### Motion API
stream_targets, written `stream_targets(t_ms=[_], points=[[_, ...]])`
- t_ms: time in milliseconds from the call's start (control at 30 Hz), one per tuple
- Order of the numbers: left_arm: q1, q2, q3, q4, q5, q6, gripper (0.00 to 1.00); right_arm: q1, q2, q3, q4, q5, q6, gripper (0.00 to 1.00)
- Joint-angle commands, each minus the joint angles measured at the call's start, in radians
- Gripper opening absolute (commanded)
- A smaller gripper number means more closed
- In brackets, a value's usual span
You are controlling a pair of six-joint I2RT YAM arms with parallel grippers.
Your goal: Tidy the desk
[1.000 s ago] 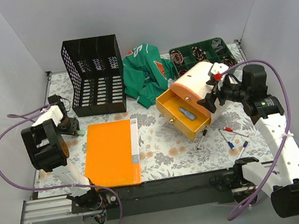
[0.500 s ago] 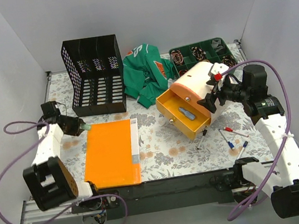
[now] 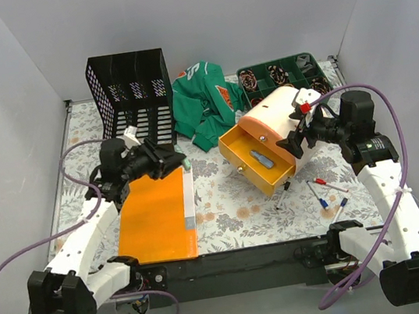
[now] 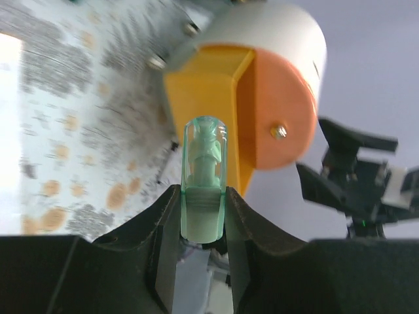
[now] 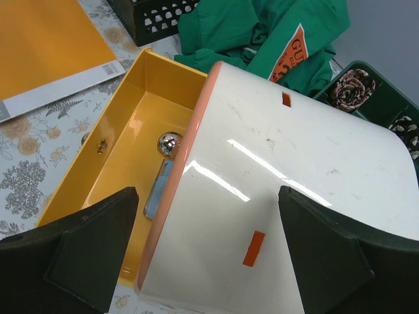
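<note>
Mint-green plastic stick with a clear green cap (image 4: 204,183), pinched low on its body by the left jaws, nearly closed around it, cap end jutting forward. Held above the flat orange folder (image 3: 155,212) on the left half of the white worktop printed with grey ferns and orange flowers (image 3: 223,194), aimed toward the middle. Worktop itself spread across the whole top view from the black front rim to the back wall, carrying everything else: black mesh file rack (image 3: 132,105) at back left, crumpled green garment (image 3: 203,106) just beside it, dark green compartment tray (image 3: 274,63) at back right, loose pens (image 3: 321,191) near the right front.

Right jaws spread wide, straddling the rounded white cabinet with the orange front (image 5: 281,176), set askew right of centre; contact with its shell impossible to tell. Yellow drawer (image 5: 124,137) standing open toward the left arm, with a blue pen-like item (image 3: 262,157) inside.

Step in hand, by the look of it: ferrying the green stick to the open drawer, with the cabinet steadied or guarded from the other side. Next, probably: travel rightward past the folder's edge, a stop over the drawer's mouth clear of its near wall, a slight drop, then release, without nudging the cabinet or the right jaws.
</note>
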Motion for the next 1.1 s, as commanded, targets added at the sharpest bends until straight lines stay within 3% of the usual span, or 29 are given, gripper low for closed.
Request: stream_targets(t_ms=[0, 233, 533, 633, 733, 800, 867, 933, 1067], points=[[-0.181, 0.037, 0.034, 0.201, -0.042, -0.128, 0.04, -0.001, -0.016, 0.0, 0.023, 0.001, -0.014, 0.97], [-0.434, 0.18, 0.135, 0.349, -0.177, -0.204, 0.05, -0.002, -0.013, -0.002, 0.025, 0.005, -0.015, 0.97], [-0.534, 0.401, 0.262, 0.448, -0.202, -0.245, 0.13, -0.002, -0.013, -0.005, 0.023, 0.01, -0.02, 0.97], [-0.545, 0.456, 0.283, 0.45, -0.21, -0.242, 0.2, -0.002, -0.013, -0.003, 0.023, 0.014, -0.021, 0.97], [-0.546, 0.482, 0.304, 0.45, -0.213, -0.23, 0.39, -0.002, -0.013, -0.006, 0.025, 0.018, -0.023, 0.97], [-0.546, 0.497, 0.316, 0.45, -0.205, -0.219, 0.57, -0.002, -0.011, -0.006, 0.025, 0.018, -0.023, 0.97], [-0.546, 0.507, 0.329, 0.45, -0.196, -0.202, 0.6, -0.002, -0.008, -0.006, 0.025, 0.018, -0.023, 0.97], [-0.546, 0.513, 0.338, 0.455, -0.188, -0.187, 0.73, -0.002, -0.008, -0.008, 0.025, 0.014, -0.023, 0.97], [-0.546, 0.504, 0.352, 0.456, -0.182, -0.143, 0.74, -0.002, -0.008, -0.011, 0.022, -0.007, -0.027, 0.97]])
